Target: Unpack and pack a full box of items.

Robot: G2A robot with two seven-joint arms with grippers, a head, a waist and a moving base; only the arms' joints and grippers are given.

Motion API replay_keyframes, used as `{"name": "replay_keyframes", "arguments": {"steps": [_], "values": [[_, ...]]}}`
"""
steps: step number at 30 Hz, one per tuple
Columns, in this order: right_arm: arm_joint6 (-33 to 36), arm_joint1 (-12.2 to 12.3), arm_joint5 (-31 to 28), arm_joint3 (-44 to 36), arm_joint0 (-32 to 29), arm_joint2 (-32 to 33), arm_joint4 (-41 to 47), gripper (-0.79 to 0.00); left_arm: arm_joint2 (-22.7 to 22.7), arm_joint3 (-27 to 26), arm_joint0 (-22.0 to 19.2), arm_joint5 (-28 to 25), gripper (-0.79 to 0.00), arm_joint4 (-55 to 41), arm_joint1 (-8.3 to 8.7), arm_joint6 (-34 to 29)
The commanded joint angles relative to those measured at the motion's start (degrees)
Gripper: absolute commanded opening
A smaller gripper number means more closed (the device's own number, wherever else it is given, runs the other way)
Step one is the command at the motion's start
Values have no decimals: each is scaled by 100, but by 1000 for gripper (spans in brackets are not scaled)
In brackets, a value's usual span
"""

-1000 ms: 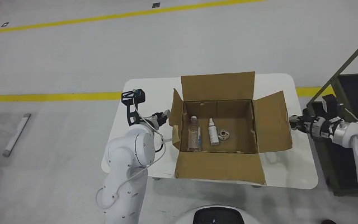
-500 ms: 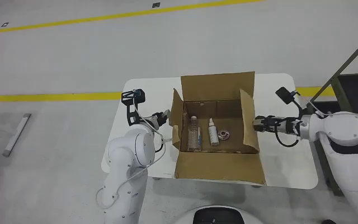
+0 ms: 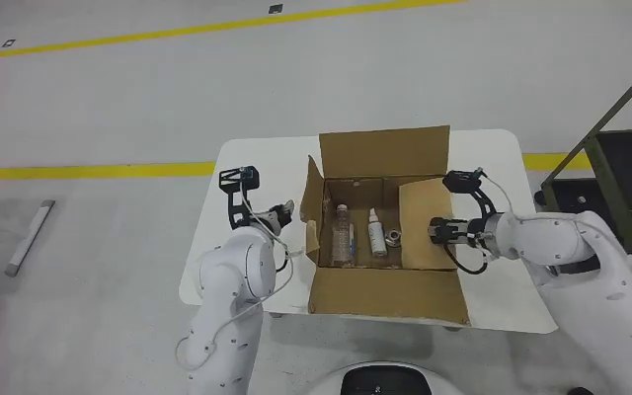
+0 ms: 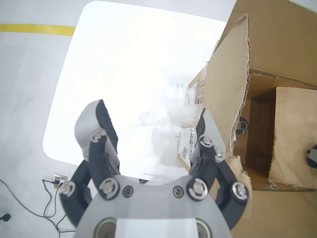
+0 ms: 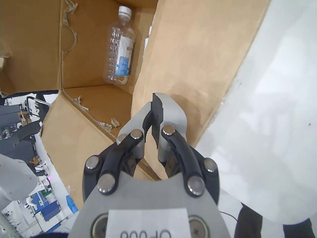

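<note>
Right pincer has swung in from the desk edge and, clenched shut, presses its tips on the right flap of the box, flap now tipped inward, box mid-desk; left pincer released wide over the desk, just beside the left flap.
</note>
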Motion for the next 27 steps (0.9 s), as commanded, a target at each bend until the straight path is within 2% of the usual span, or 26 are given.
{"name": "replay_keyframes", "arguments": {"steps": [1,9,14,18,21,24,27], "values": [[-48,20,43,-99,-31,164,14,-785,18,35,36,-86,-785,10,1,29],[-48,20,43,-99,-31,164,14,-785,216,215,58,-405,-785,-388,-31,248],[-1287,9,-195,-262,-348,648,528,-785,458,322,-63,-797,-785,-790,-61,391],[-2546,-34,-124,-170,-567,1138,1135,-785,698,508,-214,-1096,-785,-1083,-91,463],[-3295,-55,85,159,-558,1311,1141,-785,909,703,-324,-1281,-785,-1227,-116,498],[-3710,-109,417,745,-319,1417,1793,-785,1134,966,-409,-1598,-785,-1475,-139,437],[-3753,-130,553,1475,124,1358,2093,-785,1225,1263,-522,-1759,-785,-1556,-147,385]]}}
